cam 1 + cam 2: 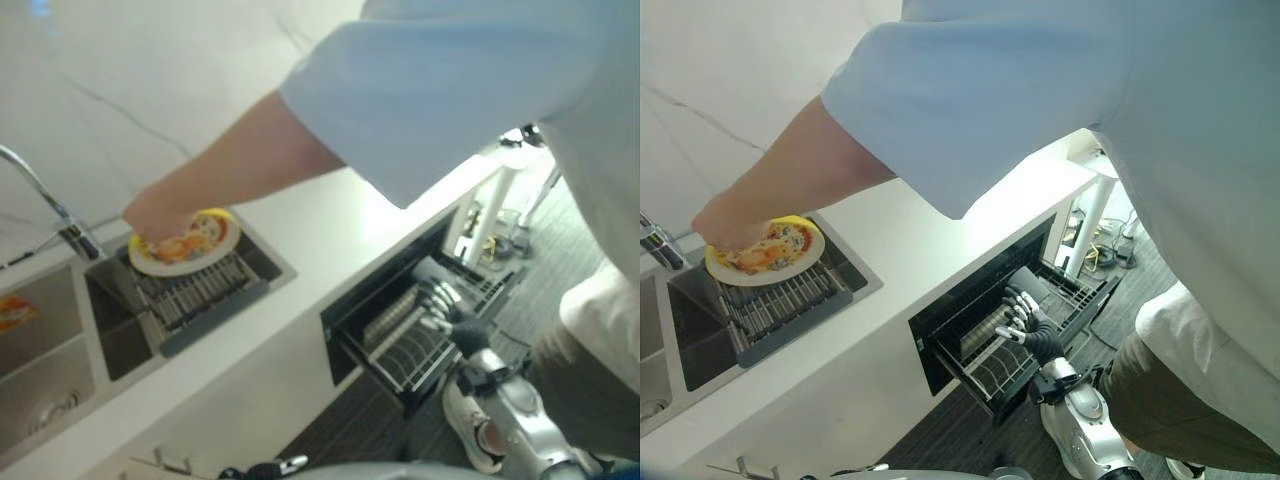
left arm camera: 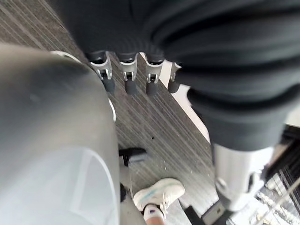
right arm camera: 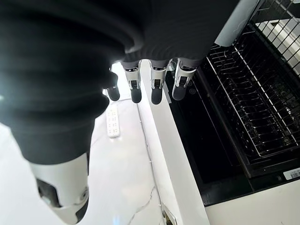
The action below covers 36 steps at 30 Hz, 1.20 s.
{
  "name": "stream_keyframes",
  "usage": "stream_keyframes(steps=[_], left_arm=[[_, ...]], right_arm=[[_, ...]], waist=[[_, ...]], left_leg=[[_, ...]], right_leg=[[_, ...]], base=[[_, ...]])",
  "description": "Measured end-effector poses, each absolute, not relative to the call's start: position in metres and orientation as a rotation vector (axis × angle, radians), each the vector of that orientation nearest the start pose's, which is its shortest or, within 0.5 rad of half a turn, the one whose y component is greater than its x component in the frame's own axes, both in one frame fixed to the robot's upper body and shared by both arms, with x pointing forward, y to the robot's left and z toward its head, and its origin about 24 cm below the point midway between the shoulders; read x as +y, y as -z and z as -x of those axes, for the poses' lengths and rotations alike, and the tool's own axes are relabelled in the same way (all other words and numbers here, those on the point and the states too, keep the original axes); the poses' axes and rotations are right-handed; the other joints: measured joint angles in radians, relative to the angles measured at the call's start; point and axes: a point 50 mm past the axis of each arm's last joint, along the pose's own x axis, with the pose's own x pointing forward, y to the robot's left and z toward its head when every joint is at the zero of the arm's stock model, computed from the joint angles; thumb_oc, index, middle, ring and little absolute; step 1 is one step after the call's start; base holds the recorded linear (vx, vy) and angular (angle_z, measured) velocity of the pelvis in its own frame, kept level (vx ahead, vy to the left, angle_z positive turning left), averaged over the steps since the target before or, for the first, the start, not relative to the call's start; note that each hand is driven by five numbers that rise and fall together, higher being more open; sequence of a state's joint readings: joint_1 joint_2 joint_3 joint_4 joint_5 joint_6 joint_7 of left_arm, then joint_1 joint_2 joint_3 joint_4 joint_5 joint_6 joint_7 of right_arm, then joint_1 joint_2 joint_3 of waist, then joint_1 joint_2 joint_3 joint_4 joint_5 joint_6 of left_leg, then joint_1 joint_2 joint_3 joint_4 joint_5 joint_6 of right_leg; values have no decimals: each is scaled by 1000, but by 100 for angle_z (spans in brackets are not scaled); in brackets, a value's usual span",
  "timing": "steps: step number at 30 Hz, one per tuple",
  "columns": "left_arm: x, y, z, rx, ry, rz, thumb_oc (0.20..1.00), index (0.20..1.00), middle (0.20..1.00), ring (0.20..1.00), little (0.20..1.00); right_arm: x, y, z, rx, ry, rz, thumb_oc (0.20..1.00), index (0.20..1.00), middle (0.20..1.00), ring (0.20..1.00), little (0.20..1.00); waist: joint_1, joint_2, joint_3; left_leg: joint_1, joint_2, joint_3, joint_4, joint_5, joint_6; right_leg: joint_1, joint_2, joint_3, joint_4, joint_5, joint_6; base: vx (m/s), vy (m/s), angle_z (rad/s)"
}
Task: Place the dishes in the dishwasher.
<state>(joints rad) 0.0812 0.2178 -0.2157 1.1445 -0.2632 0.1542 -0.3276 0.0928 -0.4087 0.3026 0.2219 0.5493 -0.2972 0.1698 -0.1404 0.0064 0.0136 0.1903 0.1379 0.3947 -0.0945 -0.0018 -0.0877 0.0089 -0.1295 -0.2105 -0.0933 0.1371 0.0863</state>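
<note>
A plate (image 1: 185, 245) with an orange and yellow pattern rests on the ribbed drain rack (image 1: 195, 290) over the sink. A person's hand (image 1: 150, 215) is on the plate's far edge. The dishwasher (image 1: 970, 330) under the counter is open, with its wire rack (image 1: 1002, 362) pulled out and no dishes visible in it. My right hand (image 1: 1035, 330) hovers just above that rack, open and holding nothing; its fingers (image 3: 157, 91) point across the rack toward the counter. My left hand (image 2: 126, 77) hangs low over the floor, open, with nothing in it.
The person in a light blue shirt (image 1: 480, 90) leans across the white counter (image 1: 320, 240) and stands close on my right. A faucet (image 1: 50, 210) and a deeper sink basin (image 1: 45, 360) lie to the left. Their shoe (image 2: 159, 194) is on the dark striped floor.
</note>
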Motion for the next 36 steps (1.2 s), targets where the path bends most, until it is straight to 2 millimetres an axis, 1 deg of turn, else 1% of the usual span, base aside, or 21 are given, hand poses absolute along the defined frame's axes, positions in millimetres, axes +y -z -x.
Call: stream_keyframes(steps=[2,5,7,10,12,14,18,28,36], left_arm=[[199,169,-58,1377,164,159,1000,1000,1000,1000,1000],[199,169,-58,1377,162,158,1000,1000,1000,1000,1000],[199,169,-57,1380,161,159,1000,1000,1000,1000,1000],[199,169,-57,1374,162,161,1000,1000,1000,1000,1000],[199,169,-57,1365,138,192,1000,1000,1000,1000,1000],[199,169,-57,1353,114,219,1000,1000,1000,1000,1000],[196,169,-55,1324,104,235,1000,1000,1000,1000,1000],[193,169,-58,1305,107,230,1000,1000,1000,1000,1000],[193,169,-64,1294,101,219,1000,1000,1000,1000,1000]], right_arm=[[-179,5,-217,106,-284,-126,1000,1000,1000,1000,1000],[-172,-10,-220,40,-322,-113,1000,1000,1000,1000,1000],[-173,-11,-220,37,-325,-108,1000,1000,1000,1000,1000],[-171,-15,-224,22,-326,-95,1000,1000,1000,1000,1000],[-171,-16,-225,19,-318,-95,1000,1000,1000,1000,1000],[-170,-16,-226,20,-322,-95,1000,1000,1000,1000,1000],[-168,-15,-226,22,-320,-96,1000,1000,1000,1000,1000],[-170,-17,-229,21,-295,-91,1000,1000,1000,1000,1000],[-172,-17,-229,22,-292,-83,1000,1000,1000,1000,1000]], waist=[[6,-1,-3],[7,0,-9],[11,1,-16],[24,3,-18],[33,5,-18],[42,11,-17],[65,25,-11],[68,46,15],[65,43,43]], left_leg=[[-4,0,-3,0,0,0],[-16,1,-15,0,2,0],[-16,2,-27,0,2,-2],[-17,3,-30,0,3,-3],[-18,4,-34,0,2,-2],[-22,6,-57,0,2,-1],[-29,10,-78,0,4,-4],[-34,15,-109,0,7,-9],[-34,15,-108,1,7,-10]], right_leg=[[-2,-1,-4,0,0,0],[-6,-1,-16,0,0,2],[1,-1,-25,0,2,12],[4,-2,-29,0,0,13],[6,-2,-36,0,-2,13],[16,-4,-58,0,-7,13],[23,-3,-80,0,-14,15],[41,-3,-118,0,-29,21],[41,-3,-119,0,-32,23]], base=[[7,3,5],[7,-3,11],[10,-7,15],[4,-16,5],[1,-23,11],[10,-21,27],[12,-27,17],[-6,-16,11],[0,0,0]])
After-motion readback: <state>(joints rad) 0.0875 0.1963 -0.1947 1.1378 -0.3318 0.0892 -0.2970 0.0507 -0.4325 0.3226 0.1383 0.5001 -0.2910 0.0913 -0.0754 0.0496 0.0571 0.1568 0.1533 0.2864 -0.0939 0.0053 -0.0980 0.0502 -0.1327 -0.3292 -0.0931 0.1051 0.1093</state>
